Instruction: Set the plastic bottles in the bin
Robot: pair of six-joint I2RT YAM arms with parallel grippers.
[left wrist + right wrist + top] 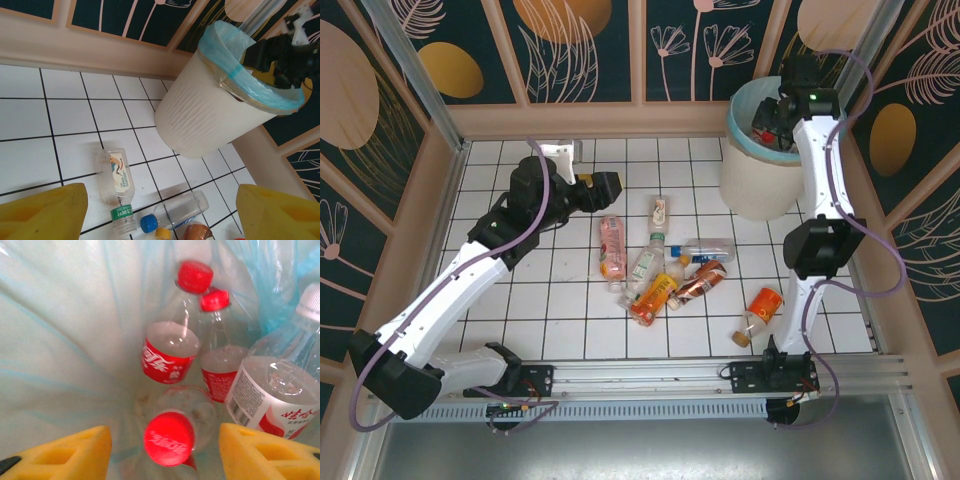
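From above, the left fingers (608, 186) hang just beside the loose plastic bottles (655, 265) lying mid-bench (520, 300); this arm is the nearer one to them. The right fingers (767, 125) are over the bin (755, 185), far right.

At the left wrist, the left fingers (42, 212) are released and empty. Just ahead lies a clear green-necked bottle (117, 172), its long axis crossways to their closing line. A blue-capped bottle (175, 212) lies beside it.

At the right wrist, the right fingers (65, 452) are spread, touching nothing. A red-capped bottle (170, 437) stands below, between them, inside the blue-green bag (60, 340).
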